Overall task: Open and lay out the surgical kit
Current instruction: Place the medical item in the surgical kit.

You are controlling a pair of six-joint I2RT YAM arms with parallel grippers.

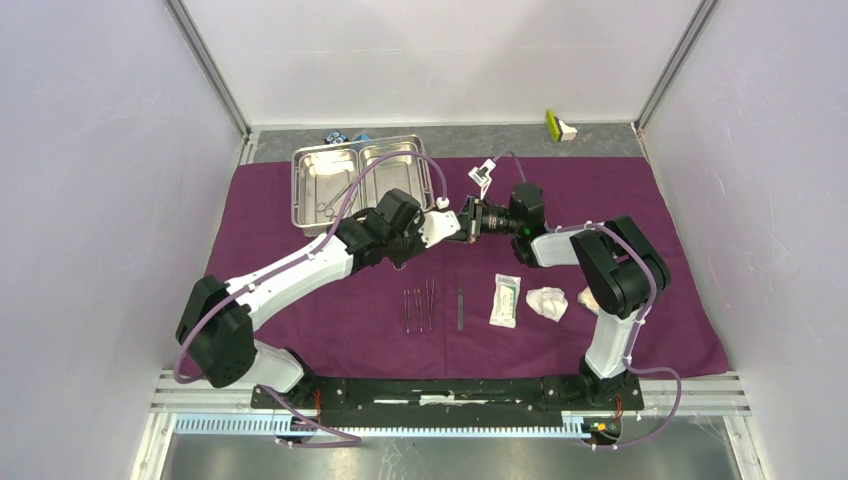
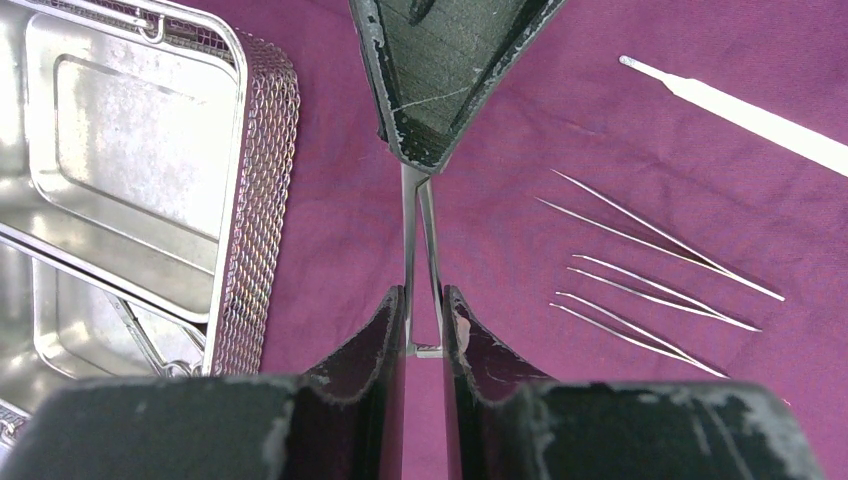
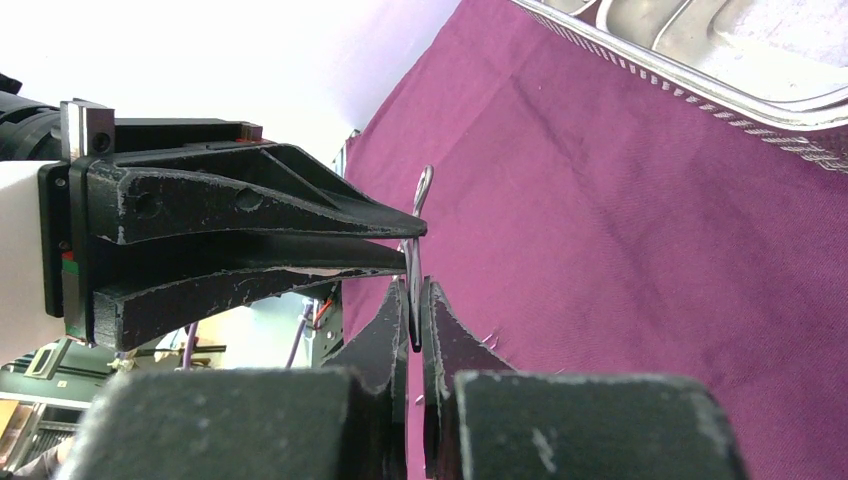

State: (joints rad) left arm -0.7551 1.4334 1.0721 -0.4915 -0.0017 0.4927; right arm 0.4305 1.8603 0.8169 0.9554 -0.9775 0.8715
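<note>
Above the purple cloth, my two grippers meet tip to tip at the middle. My left gripper is shut on the two shanks of slim metal forceps. My right gripper is shut on the other, thin end of the same forceps, facing the left gripper. The steel tray sits at the back left with another scissor-handled instrument inside. Tweezers, a dark slim handle, a white packet and gauze wads lie in a row on the near cloth.
A small blue block and a black-and-blue toy lie behind the tray. A yellow-green and white object sits at the back right. Walls close in both sides.
</note>
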